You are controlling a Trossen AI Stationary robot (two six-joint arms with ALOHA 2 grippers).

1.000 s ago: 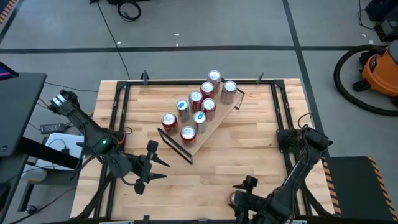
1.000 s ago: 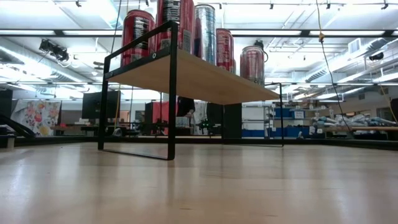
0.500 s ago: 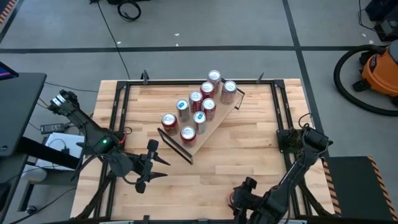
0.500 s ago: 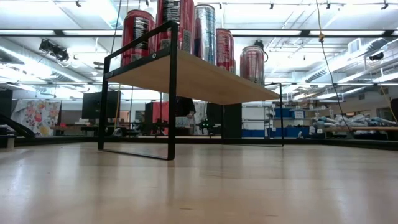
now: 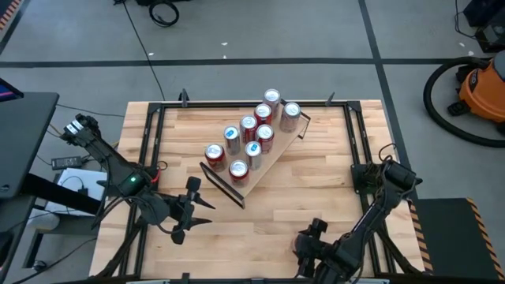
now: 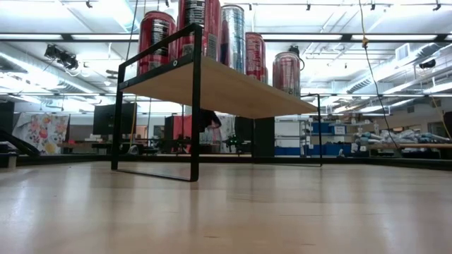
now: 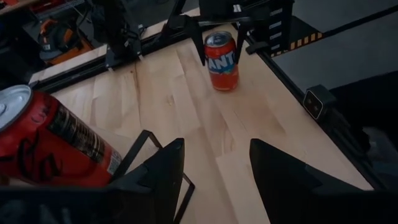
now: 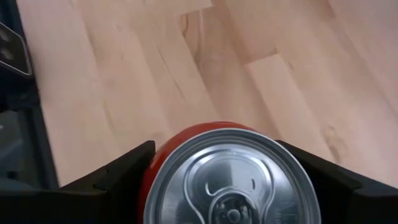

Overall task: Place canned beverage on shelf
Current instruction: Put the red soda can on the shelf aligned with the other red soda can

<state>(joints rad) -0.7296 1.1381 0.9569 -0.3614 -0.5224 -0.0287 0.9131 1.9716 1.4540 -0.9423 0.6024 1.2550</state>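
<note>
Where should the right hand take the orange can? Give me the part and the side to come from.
Grip the orange can on its round side wall near the middle, coming down from above: it stands upright on the table, lid up, nothing close beside it. The right hand hangs over that lid.

The high camera is looking steeply down at a slant from well above, taking in the whole table (image 5: 316, 181), both arms and the surrounding floor. The low camera is sitting at tabletop height, facing level under the shelf (image 6: 226, 88) into the room behind; both views are sharing that shelf (image 5: 254, 154). The left wrist camera is looking forward past its fingers (image 7: 165, 168) across the table at an orange can (image 7: 222, 61). The right wrist camera is pointing steeply down, very near a can (image 8: 233, 180).
</note>
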